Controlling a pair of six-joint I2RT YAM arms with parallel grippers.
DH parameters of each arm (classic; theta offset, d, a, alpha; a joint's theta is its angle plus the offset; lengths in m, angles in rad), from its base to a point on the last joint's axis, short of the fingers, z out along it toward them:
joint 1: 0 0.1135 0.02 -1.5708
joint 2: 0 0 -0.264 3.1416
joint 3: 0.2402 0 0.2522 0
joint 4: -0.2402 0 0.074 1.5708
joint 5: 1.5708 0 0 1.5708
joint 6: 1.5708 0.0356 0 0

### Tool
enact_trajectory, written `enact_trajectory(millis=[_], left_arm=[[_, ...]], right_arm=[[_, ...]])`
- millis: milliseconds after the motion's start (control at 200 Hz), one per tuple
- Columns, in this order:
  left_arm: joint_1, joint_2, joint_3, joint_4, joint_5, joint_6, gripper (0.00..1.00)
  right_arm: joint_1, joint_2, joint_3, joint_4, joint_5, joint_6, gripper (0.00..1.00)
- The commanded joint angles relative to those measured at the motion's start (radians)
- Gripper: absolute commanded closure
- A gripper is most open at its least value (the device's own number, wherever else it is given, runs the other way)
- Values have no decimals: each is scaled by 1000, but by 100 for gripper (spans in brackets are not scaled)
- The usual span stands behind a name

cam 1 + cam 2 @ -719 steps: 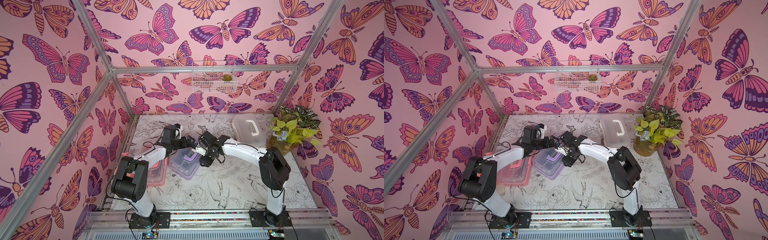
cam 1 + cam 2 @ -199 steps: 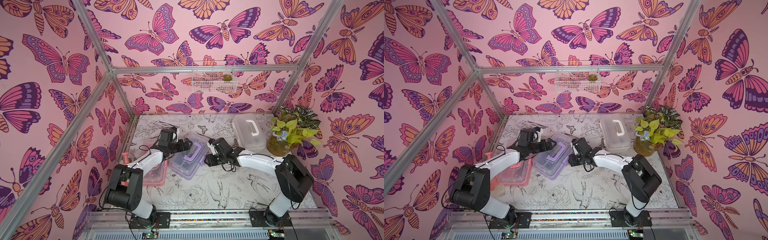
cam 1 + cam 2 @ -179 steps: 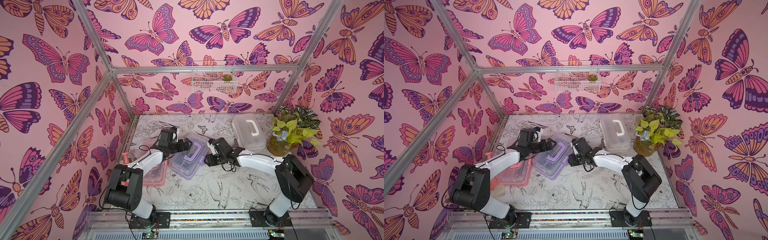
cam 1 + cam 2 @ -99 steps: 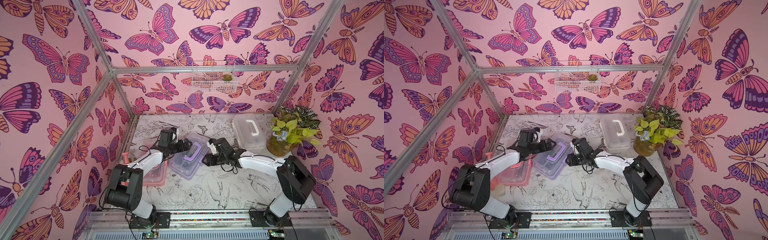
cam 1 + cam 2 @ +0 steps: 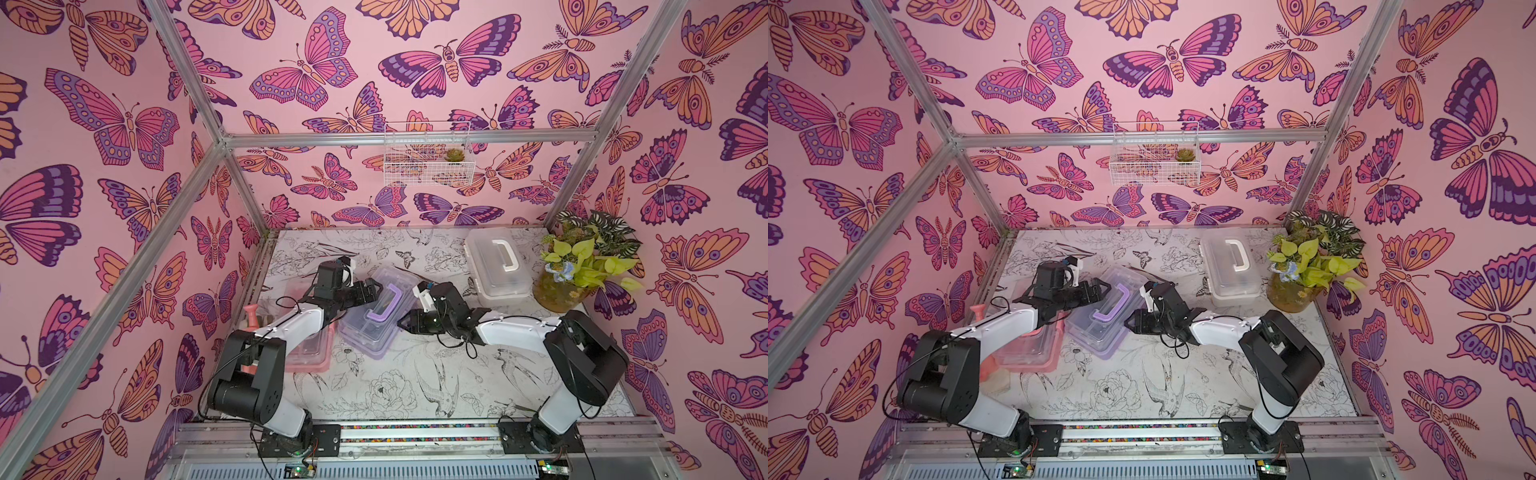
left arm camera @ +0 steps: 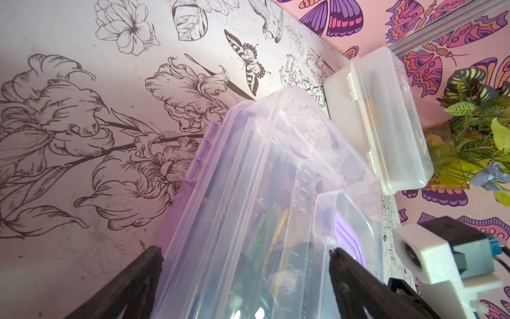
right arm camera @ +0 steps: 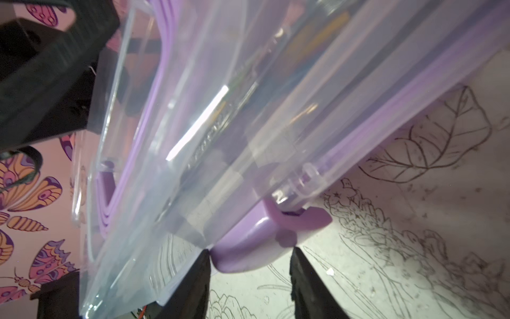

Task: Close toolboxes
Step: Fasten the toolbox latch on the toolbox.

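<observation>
The purple toolbox (image 5: pixel 372 328) (image 5: pixel 1100 332) lies mid-table with its clear lid (image 6: pixel 265 165) down on the base. My left gripper (image 5: pixel 372 286) (image 6: pixel 245 254) stands open, wide, astride the lid's far end. My right gripper (image 5: pixel 405 322) (image 7: pixel 250 252) is low at the box's front, its jaws partly open either side of the purple latch (image 7: pixel 300 221), which sticks out. One finger (image 7: pixel 198 273) touches the box edge. The pink toolbox (image 5: pixel 307 357) sits under my left arm with its lid shut and its handle (image 5: pixel 251 316) by the left wall. The white toolbox (image 5: pixel 496 266) (image 6: pixel 386 124) is closed at the back right.
A potted plant (image 5: pixel 582 266) stands in the back right corner beside the white toolbox. A white wire basket (image 5: pixel 426 160) hangs on the back wall. Pink butterfly walls enclose the table on three sides. The arms' mounting rail (image 5: pixel 415 432) runs along the front.
My right gripper, still at the front of the purple toolbox, has edged closer and narrowed its jaws around the latch. The left gripper has barely moved.
</observation>
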Motion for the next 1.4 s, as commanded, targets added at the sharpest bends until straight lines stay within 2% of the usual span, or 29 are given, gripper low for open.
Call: enact_trajectory(millis=[0,325,596,861,1016,1272,1397], left_arm=[[-20,38,-67,-115,100,-41,7],[-28,93,-92,-94,143,-67,9],[-26,101,-55,-94,147,-64,10],[-26,116,-34,-94,152,-67,12],[-26,147,-33,-93,168,-63,13],[-41,179,-79,-40,208,-115,14],[-59,188,-98,-25,216,-138,15]], right_arm=[[5,44,-21,182,34,63,54],[-13,39,-67,292,54,37,53],[-37,52,-65,356,31,-1,54],[-67,115,-79,519,-24,58,54],[-68,151,-65,554,-51,81,55],[-55,197,-85,686,-69,183,55],[-36,216,-69,697,-59,192,55]])
